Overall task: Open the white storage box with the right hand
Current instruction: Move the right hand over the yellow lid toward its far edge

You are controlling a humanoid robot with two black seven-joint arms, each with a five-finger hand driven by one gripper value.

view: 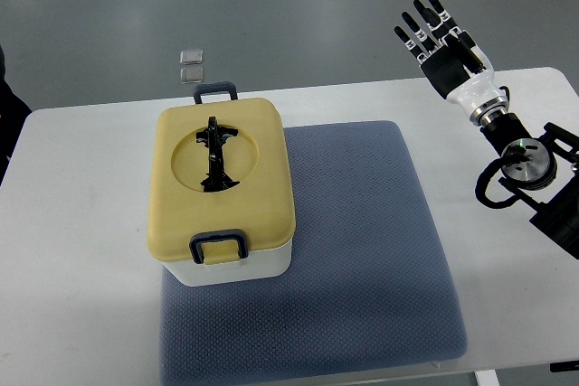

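One right hand (445, 42) hovers past the table's (81, 223) far right edge, fingers spread and holding nothing. Well apart to its left, one closed storage box (223, 192), yellow-lidded with two dark latches, sits on one blue mat (362, 250). Two small, perhaps clear, squares (191, 64) lie on the floor.

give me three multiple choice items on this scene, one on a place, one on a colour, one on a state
1. Where does the white storage box with the yellow lid stand?
A. on the left part of the blue-grey textured mat
B. on the bare floor
C. off the mat at the table's right edge

2. What colour are the latches on the lid?
A. red
B. dark blue
C. green

3. What is the state of the right hand?
A. shut on the lid handle
B. open, raised, holding nothing
C. pressing the front latch

Answers: 1 A, the box sits over the mat's left edge. 2 B, the front latch and back latch are dark blue. 3 B, the fingers are spread, far right of the box.
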